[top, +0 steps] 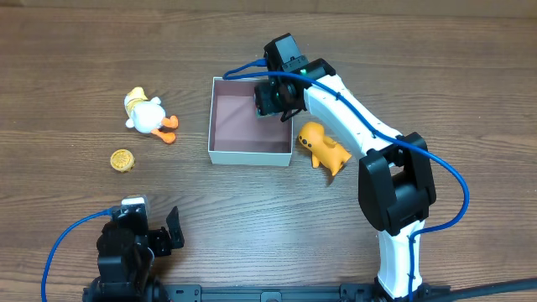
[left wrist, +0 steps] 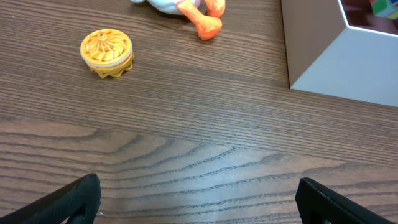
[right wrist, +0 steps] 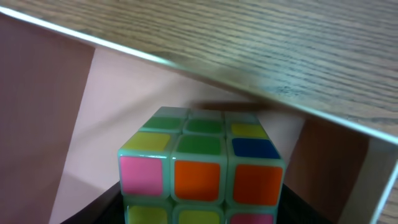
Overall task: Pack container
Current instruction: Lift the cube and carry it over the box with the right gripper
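Cube (right wrist: 199,171), plain only on my wrist camera, sits clamped in right gripper (top: 273,99) over white-walled, pinkish container (top: 250,155); left gripper (left wrist: 199,202) gapes.

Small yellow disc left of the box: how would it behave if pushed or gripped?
The yellow disc lies flat on the table, so a push would probably slide it, not roll it. It looks like rigid moulded plastic, likely light. Its low, toothed rim may offer little to pinch.

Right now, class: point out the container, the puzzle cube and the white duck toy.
container (top: 250,156), overhead view, front white wall.
puzzle cube (right wrist: 198,180), right wrist view, orange sticker.
white duck toy (top: 147,117), overhead view, body.
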